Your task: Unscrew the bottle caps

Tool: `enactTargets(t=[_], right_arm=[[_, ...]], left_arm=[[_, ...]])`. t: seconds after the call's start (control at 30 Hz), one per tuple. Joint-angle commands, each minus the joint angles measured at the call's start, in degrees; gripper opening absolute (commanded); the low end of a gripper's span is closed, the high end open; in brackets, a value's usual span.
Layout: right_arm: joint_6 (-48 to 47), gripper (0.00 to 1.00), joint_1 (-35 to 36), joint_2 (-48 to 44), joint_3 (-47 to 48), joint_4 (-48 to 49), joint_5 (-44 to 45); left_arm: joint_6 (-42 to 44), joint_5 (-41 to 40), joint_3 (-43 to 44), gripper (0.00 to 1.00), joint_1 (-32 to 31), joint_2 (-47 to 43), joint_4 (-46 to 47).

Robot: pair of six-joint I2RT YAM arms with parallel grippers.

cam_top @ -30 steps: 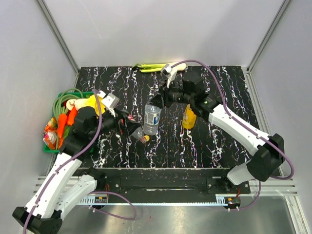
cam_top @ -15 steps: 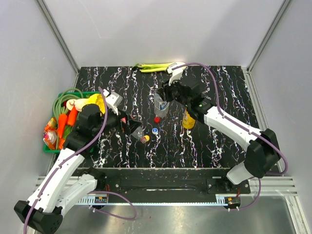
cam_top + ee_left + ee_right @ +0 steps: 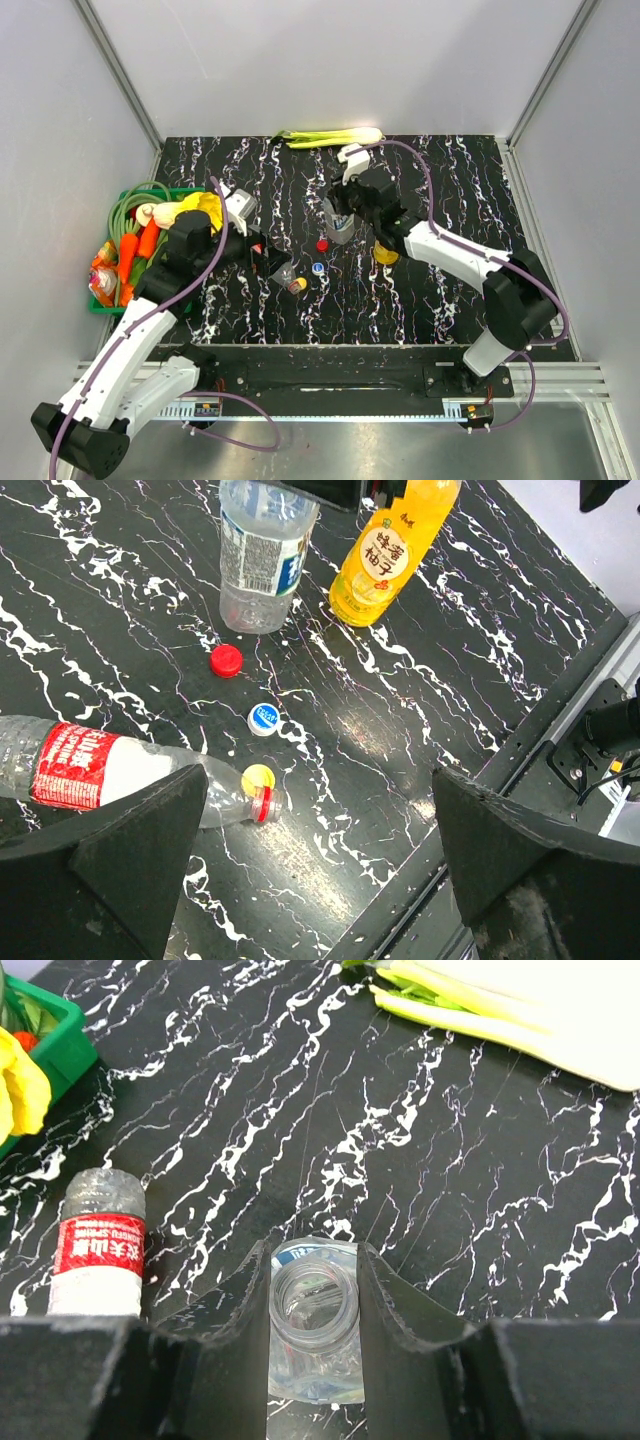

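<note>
Red cap [image 3: 226, 660], white-blue cap [image 3: 263, 719] & yellow cap [image 3: 258, 777] lie loose on the counter [image 3: 450, 180], yellow one touching the mouth of the red-label bottle [image 3: 100, 772], which lies on its side. Blue-label bottle [image 3: 312, 1305] stands upright, open neck pinched in my right jaws. Juice bottle [image 3: 390, 545] upright just beside it. My left jaws gape wide, empty.

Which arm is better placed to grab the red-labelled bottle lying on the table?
Left. The left gripper is open and hangs close above the red-labelled bottle. The right gripper is shut on the neck of the blue-labelled bottle, farther away.
</note>
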Motion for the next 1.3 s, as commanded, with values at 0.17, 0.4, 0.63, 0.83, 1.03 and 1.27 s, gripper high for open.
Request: enactTargets(t=[0.17,0.4,0.63,0.83,1.03,1.27], right_arm=[[1.29,0.04,-0.2,-0.95,-7.56,10.11,1.16],[1.2,0.77,-0.2,-2.97,-7.92,9.06,0.73],[0.06,1.0,-0.29,-5.08,-3.97,4.06,-4.45],[0.85,0.99,-0.29,-8.59,-2.73,2.29,-7.88],[2.78,1.0,-0.29,-11.58,-2.21,-0.86,-10.7],[3.66,1.0,-0.55,-13.69,1.57,-8.16,-10.97]], left_arm=[[0.56,1.84,2.02,0.99,-0.04,1.24,1.6],[-0.14,1.84,1.32,0.99,-0.04,1.33,2.03],[-3.04,2.1,-1.66,0.99,-0.04,1.51,5.72],[-5.85,1.4,-3.34,0.99,-0.04,3.0,8.19],[-8.84,0.44,-4.39,0.99,0.13,6.77,11.26],[-12.18,-3.0,-0.8,0.99,3.46,12.93,10.04]])
